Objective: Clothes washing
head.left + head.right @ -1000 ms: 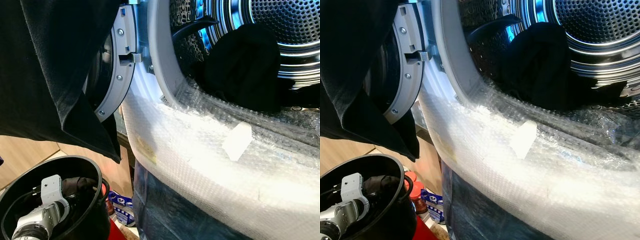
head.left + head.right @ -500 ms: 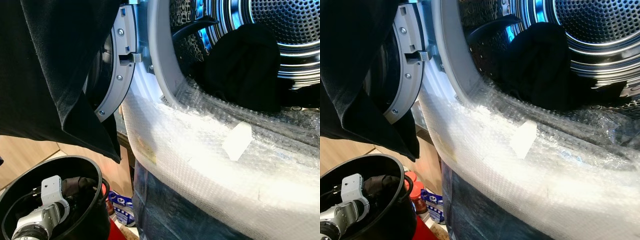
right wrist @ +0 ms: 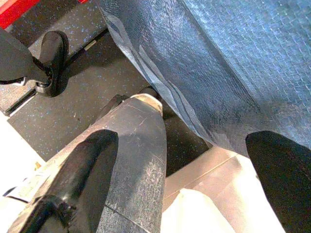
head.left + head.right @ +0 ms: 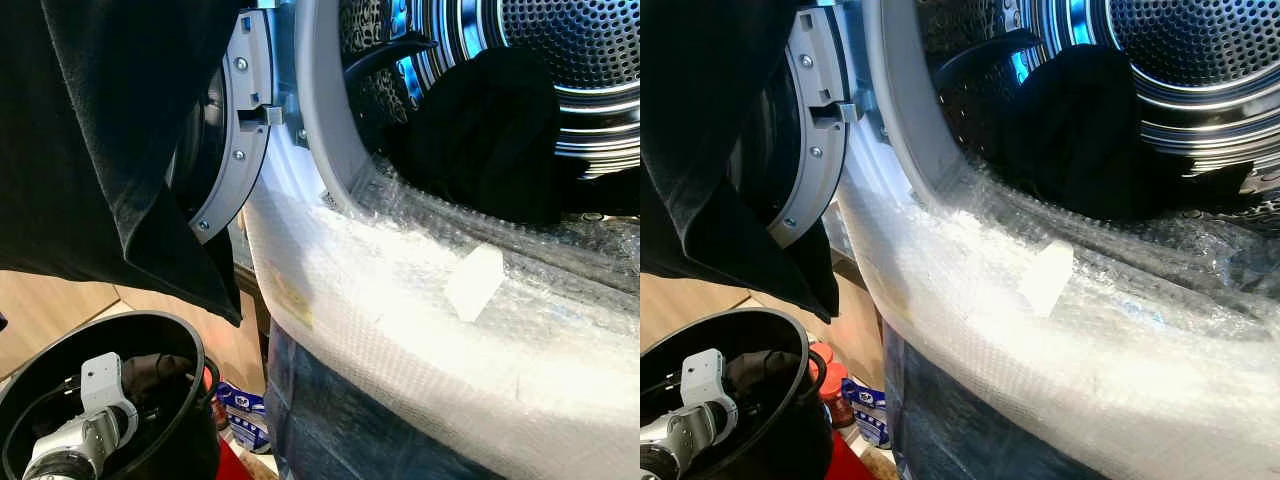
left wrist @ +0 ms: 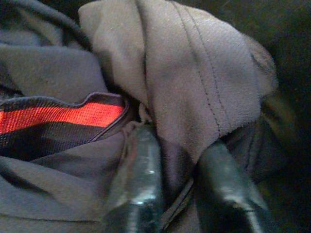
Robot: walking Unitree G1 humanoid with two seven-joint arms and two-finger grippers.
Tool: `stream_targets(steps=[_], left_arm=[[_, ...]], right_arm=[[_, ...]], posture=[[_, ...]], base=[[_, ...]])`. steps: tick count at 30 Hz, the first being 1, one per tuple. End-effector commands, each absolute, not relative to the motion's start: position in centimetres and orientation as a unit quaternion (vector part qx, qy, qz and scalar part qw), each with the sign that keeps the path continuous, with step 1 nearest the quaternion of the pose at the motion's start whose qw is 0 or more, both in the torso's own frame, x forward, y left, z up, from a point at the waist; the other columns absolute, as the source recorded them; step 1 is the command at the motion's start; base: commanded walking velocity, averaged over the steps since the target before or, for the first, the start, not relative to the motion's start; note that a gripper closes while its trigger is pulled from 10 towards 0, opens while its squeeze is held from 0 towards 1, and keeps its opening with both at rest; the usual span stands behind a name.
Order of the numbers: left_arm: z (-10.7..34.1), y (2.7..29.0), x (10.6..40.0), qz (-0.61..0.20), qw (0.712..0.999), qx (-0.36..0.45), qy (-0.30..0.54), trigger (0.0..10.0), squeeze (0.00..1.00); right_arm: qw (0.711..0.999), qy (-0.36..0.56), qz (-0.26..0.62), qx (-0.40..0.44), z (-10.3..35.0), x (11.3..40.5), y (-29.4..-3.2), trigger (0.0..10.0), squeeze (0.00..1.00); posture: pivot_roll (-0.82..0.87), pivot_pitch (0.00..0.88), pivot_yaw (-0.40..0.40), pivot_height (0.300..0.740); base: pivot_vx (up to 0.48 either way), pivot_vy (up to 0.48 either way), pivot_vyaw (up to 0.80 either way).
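Observation:
The washing machine's drum (image 4: 570,40) stands open, with a black garment (image 4: 490,130) lying inside near its mouth. A large black cloth (image 4: 110,130) hangs over the open door (image 4: 235,150). My left arm (image 4: 90,410) reaches down into a black bucket (image 4: 190,345) at the lower left. Inside it, my left gripper (image 5: 177,194) is shut on a fold of dark grey garment (image 5: 194,82), next to a piece with a red stripe (image 5: 63,114). My right gripper (image 3: 182,179) hangs open beside the machine's blue-wrapped front (image 3: 233,58), with nothing between its fingers.
Bubble wrap (image 4: 400,300) covers the machine's front rim, with a white tape patch (image 4: 475,280) on it. A blue packet (image 4: 240,405) and red-capped bottles (image 4: 825,375) sit on the floor between bucket and machine. Dark speckled floor (image 3: 58,111) lies below the right gripper.
My left wrist has stayed where it was in the bucket. Nothing has moved.

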State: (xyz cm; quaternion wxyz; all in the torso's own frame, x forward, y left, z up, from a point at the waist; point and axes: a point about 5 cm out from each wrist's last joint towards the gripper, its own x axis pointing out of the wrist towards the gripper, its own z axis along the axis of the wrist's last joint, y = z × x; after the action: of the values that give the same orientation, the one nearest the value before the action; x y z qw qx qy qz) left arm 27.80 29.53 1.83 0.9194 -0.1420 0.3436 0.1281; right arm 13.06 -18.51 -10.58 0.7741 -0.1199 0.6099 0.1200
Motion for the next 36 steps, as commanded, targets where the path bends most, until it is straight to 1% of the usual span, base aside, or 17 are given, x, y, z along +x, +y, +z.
stream_targets(steps=[1,4,11,14,21,26,28,29,30,31,33,35,36], left_arm=[[1.4,29.4,27.4,0.128,0.918,-0.149,0.345,0.0,0.00],[1.3,29.5,27.2,0.136,0.917,-0.153,0.341,0.0,0.00],[1.9,29.5,27.8,0.139,0.922,-0.149,0.330,0.0,0.00],[2.1,29.5,27.9,0.148,0.923,-0.155,0.319,0.0,0.00],[2.1,30.1,27.6,0.161,0.923,-0.157,0.311,0.0,0.00],[3.7,30.3,28.4,0.157,0.943,-0.151,0.252,0.0,0.00],[4.5,30.0,28.7,0.130,0.954,-0.148,0.227,0.0,0.00],[5.3,29.4,28.9,0.100,0.962,-0.152,0.205,0.0,0.00],[5.5,29.2,28.9,0.089,0.964,-0.153,0.200,0.0,0.00],[6.4,28.6,28.8,0.050,0.970,-0.148,0.187,0.0,0.00],[6.7,28.4,28.7,0.034,0.972,-0.146,0.182,0.0,0.00],[8.2,27.8,28.2,-0.023,0.977,-0.137,0.163,0.0,0.00],[9.5,27.1,27.6,-0.078,0.978,-0.120,0.151,0.0,0.00]], right_arm=[[0.745,0.646,0.119,-0.122,-11.2,10.8,-18.8,10.0,0.00],[0.744,0.646,0.119,-0.120,-11.3,10.6,-18.7,10.0,0.00],[0.746,0.645,0.120,-0.119,-11.2,10.9,-18.3,10.0,0.00],[0.752,0.641,0.110,-0.107,-11.2,11.1,-18.1,10.0,0.00],[0.754,0.640,0.102,-0.106,-11.3,10.7,-18.4,10.0,0.00],[0.750,0.642,0.109,-0.112,-11.4,10.2,-18.5,10.0,0.00],[0.752,0.641,0.104,-0.111,-11.4,10.2,-18.7,10.0,0.00],[0.754,0.640,0.100,-0.109,-11.4,10.3,-18.7,10.0,0.00],[0.754,0.640,0.100,-0.109,-11.4,10.3,-18.7,10.0,0.00],[0.754,0.639,0.103,-0.110,-11.4,10.3,-18.6,10.0,0.00],[0.755,0.639,0.103,-0.109,-11.4,10.4,-18.6,10.0,0.00],[0.757,0.637,0.104,-0.107,-11.4,10.5,-18.4,10.0,0.00],[0.758,0.635,0.106,-0.107,-11.4,10.5,-18.3,10.0,0.00]], posture=[[-0.02,0.000,-0.002,0.740],[-0.02,0.000,0.003,0.740],[0.00,0.000,-0.005,0.740],[0.01,0.000,-0.004,0.740],[0.01,0.000,0.002,0.740],[0.01,0.000,-0.005,0.740],[0.02,0.000,-0.007,0.740],[0.02,0.000,-0.007,0.740],[0.02,0.000,-0.007,0.740],[0.04,0.000,-0.011,0.740],[0.04,0.000,-0.011,0.740],[0.05,0.000,-0.016,0.740],[0.05,0.000,-0.018,0.740]], base=[[0.000,0.000,0.00],[0.000,0.000,0.00],[0.000,0.000,0.00],[0.000,0.000,0.00],[0.000,0.000,0.00],[0.000,0.000,0.00],[0.000,0.000,0.00],[0.000,0.000,0.00],[0.000,0.000,0.00],[0.000,0.000,0.00],[0.000,0.000,0.00],[0.000,0.000,0.00],[0.000,0.000,0.00]])
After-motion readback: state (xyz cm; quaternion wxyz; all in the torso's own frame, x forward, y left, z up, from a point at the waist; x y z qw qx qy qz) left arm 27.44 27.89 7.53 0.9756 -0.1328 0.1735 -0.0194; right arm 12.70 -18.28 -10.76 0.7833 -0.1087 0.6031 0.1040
